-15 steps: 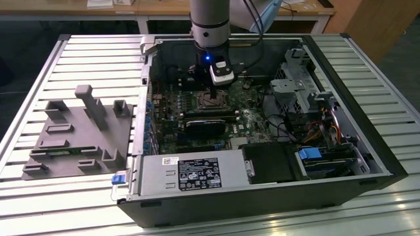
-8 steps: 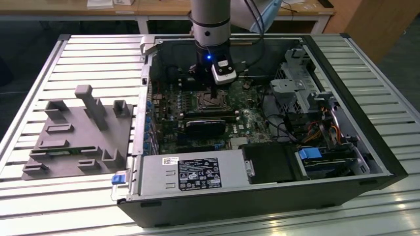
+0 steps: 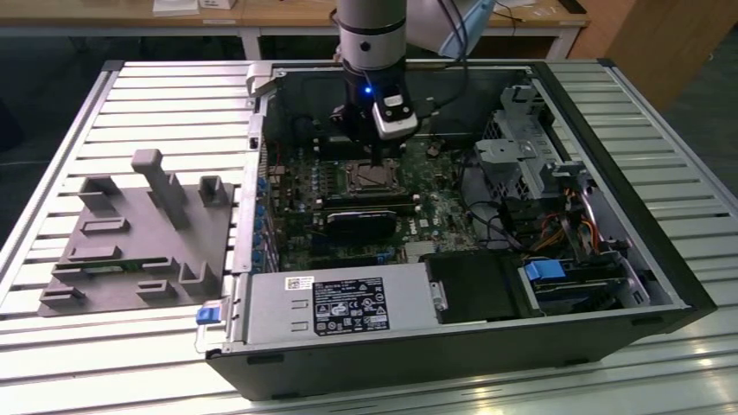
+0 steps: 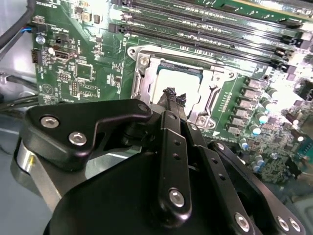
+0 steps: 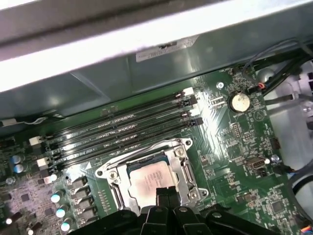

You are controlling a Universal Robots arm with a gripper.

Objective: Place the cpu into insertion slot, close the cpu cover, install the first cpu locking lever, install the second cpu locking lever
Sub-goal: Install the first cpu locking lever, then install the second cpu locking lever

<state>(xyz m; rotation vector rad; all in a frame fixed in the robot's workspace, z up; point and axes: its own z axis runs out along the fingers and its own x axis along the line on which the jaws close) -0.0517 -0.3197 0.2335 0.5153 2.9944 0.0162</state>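
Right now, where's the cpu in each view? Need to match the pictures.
Exterior view: cpu on the green board, just beneath the claw.
Second wrist view: cpu is the pale square just beyond the claw.
First wrist view: silvery square cpu, with the claw at its edge.
Shared landmark: the long black memory slots alongside the cpu.
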